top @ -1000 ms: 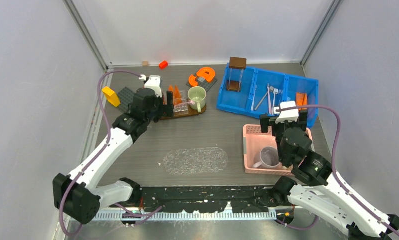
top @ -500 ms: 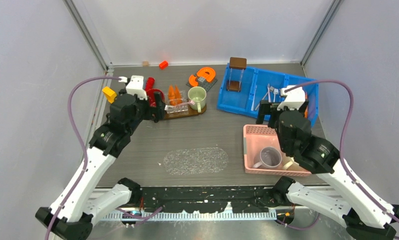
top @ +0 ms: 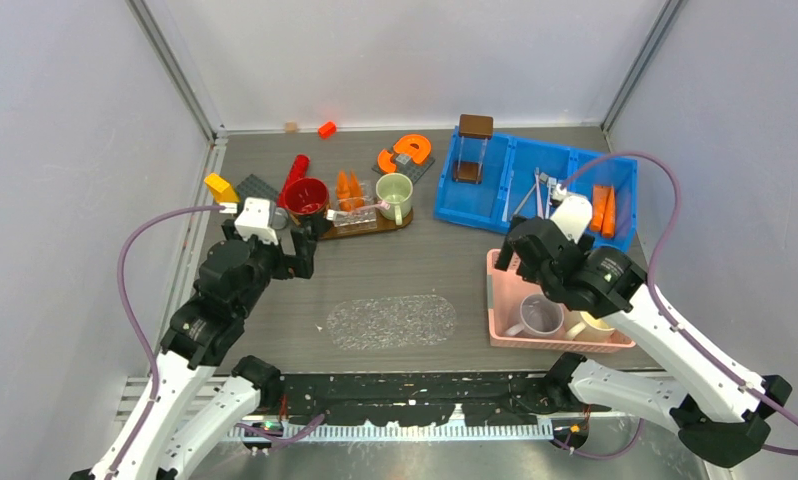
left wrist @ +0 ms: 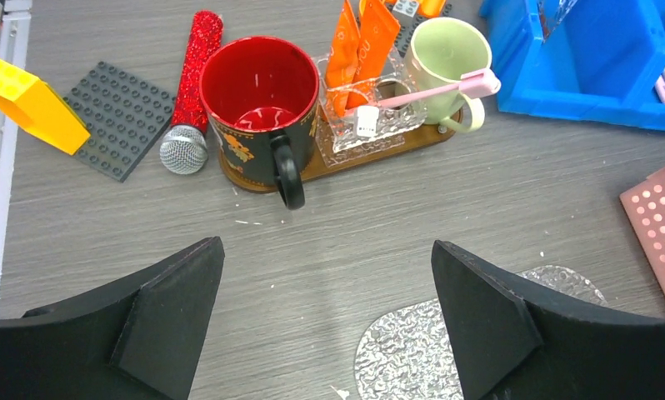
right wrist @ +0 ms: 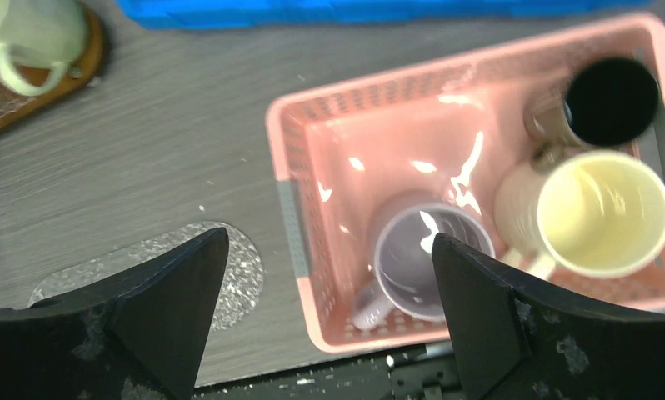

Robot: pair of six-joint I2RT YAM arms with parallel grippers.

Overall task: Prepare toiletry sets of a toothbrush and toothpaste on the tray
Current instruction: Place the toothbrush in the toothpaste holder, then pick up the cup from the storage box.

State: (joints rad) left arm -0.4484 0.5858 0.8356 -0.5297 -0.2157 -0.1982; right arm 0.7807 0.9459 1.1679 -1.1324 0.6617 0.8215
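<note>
As seen from left to right across the table:
Left gripper (left wrist: 325,250): spread as wide as possible, empty, touching nothing; hanging over bare tabletop on the near side of the tray.
Tray (left wrist: 412,143): brown, with a red mug (left wrist: 258,100) upright on its left end, a clear holder (left wrist: 379,133) in the middle and a green mug (left wrist: 446,50) on the right end.
Toothpaste tubes (left wrist: 361,42): two, orange, standing side by side in the clear holder.
Pink toothbrush (left wrist: 421,90): laid across the holder and the green mug's rim, head to the left.
Blue bin (top: 465,218): spare toothbrushes (top: 540,190) in the middle compartment, spare orange tubes (top: 603,208) in the right one.
Right gripper (right wrist: 329,250): fully parted, empty, touching nothing; poised above the pink basket (right wrist: 283,208), over a lilac mug (right wrist: 421,250) beside a cream mug (right wrist: 604,212).
</note>
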